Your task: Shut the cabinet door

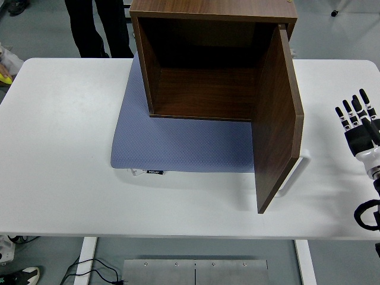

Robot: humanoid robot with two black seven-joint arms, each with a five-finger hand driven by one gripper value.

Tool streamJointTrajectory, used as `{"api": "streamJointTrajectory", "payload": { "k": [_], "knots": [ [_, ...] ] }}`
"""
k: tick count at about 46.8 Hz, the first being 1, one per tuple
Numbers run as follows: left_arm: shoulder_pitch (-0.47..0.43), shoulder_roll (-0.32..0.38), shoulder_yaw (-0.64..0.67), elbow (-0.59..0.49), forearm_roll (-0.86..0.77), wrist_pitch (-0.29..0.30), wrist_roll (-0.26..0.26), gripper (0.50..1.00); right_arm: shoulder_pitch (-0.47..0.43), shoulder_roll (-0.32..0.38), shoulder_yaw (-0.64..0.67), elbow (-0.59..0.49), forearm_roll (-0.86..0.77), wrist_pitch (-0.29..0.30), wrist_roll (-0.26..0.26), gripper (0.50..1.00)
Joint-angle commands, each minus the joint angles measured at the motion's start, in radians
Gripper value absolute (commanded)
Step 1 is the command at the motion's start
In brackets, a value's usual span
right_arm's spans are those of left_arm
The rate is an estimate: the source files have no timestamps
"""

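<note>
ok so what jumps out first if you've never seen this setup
A dark wooden cabinet sits at the table's far middle on a blue-grey mat, its inside bare. Its door, hinged on the right, swings wide open toward the near edge. The right hand hovers at the right edge, fingers spread, holding nothing.

The white table [59, 178] filled most of the view and served as the reference. Beyond its far edge lay a grey floor [41, 29], where a person's dark-trousered legs [98, 27] stood near the far left corner. Below the table's near edge, two white legs [88, 261] flanked a metal floor plate [195, 272]. A black cable [89, 274] ran left of the plate. Lighting was even and diffuse across the tabletop.
</note>
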Motion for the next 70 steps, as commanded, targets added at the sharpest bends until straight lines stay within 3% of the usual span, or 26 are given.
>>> {"api": "streamJointTrajectory", "payload": {
  "k": [1, 70],
  "knots": [
    [0.001, 0.000, 0.002, 0.000, 0.000, -0.001, 0.000, 1.000, 0.000, 0.000, 0.001, 0.000, 0.000, 0.000, 0.001, 1.000],
    [0.009, 0.000, 0.000, 0.000, 0.000, -0.003, 0.000, 1.000, 0.000, -0.023, 0.001, 0.000, 0.000, 0.002, 0.001, 1.000]
  ]
}}
